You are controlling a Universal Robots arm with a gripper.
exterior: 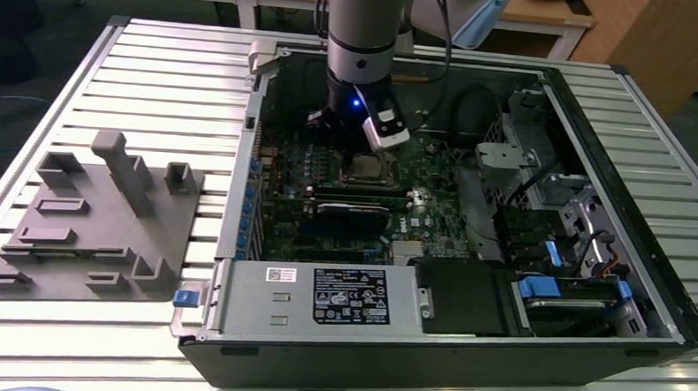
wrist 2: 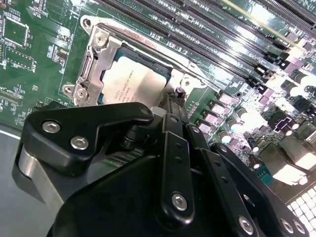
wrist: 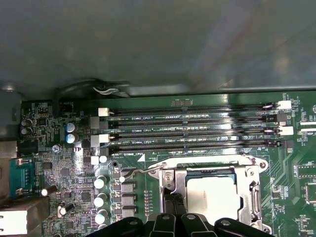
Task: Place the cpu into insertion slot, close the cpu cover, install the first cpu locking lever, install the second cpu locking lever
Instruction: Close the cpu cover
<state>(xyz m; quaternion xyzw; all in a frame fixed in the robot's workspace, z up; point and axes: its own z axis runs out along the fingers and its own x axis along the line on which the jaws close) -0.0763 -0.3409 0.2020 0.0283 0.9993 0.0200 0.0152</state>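
In the exterior view, the arm reached down into an open black computer case [exterior: 436, 363] on a ribbed metal counter [exterior: 154, 59]. The pincer [exterior: 368, 159] hung right over the insertion slot [exterior: 371, 173], and a blocky grey plastic fixture [exterior: 89, 211] lay well off to one side of it, outside the case. In the second wrist view, the black bolted links of the pincer [wrist 2: 174, 101] narrowed to tips drawn together, touching or nearly touching the edge of the cpu cover [wrist 2: 96, 54]. That thin silvery frame lay flat around the dull grey cpu [wrist 2: 133, 84], just beyond the tips. In the first wrist view, the pincer [wrist: 170, 200] met the cpu cover [wrist: 254, 192] beside the seated cpu [wrist: 212, 195], with long black memory slots [wrist: 192, 131] and round silver capacitors [wrist: 101, 200] farther out.
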